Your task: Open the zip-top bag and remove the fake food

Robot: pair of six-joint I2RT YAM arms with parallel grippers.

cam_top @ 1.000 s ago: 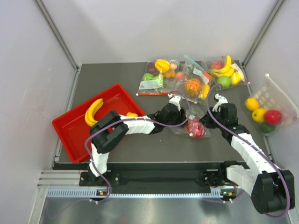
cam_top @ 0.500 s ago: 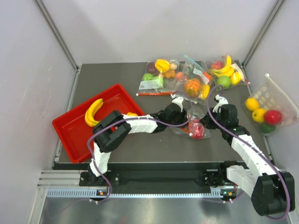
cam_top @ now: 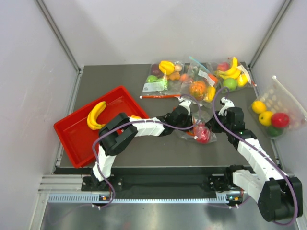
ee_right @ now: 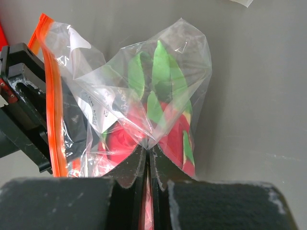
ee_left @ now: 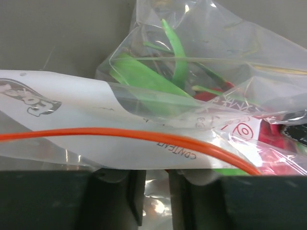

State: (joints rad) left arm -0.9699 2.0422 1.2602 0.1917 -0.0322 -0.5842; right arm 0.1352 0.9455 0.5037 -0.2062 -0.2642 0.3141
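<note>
1. Both my arms met over the zip-top bag (cam_top: 197, 125), which lay crumpled on the tabletop (cam_top: 144, 151) just right of centre, between my two wrists.
2. My left pincer (ee_left: 156, 191) was closing on a fold of clear film just below the red-orange zip strip (ee_left: 120, 135). The jaws nearly met, with plastic in the slit between them.
3. My right pincer (ee_right: 149, 165) was pinched tight on the bag's film at the other end, drawing the plastic up into a peak.
4. The dragon fruit (ee_right: 175, 132) was still inside, its green tips pressed against the film.
5. The banana (cam_top: 96, 115) lay in the red tray (cam_top: 72, 139), well to the left. A small yellow-orange fruit (cam_top: 135, 117) showed at the tray's right corner, half hidden by my left arm. I could not tell whether it sat in the tray or beside it.
6. Over the past second my left forearm and pincer had slid a little to the right, toward the bag. My right arm had barely moved, and the bag and its fruit had kept their place.
7. I judged the shift a move to take a new grip, not an extraction. One fruit remained to come out, and I could not tell whether the mouth stood open.
</note>
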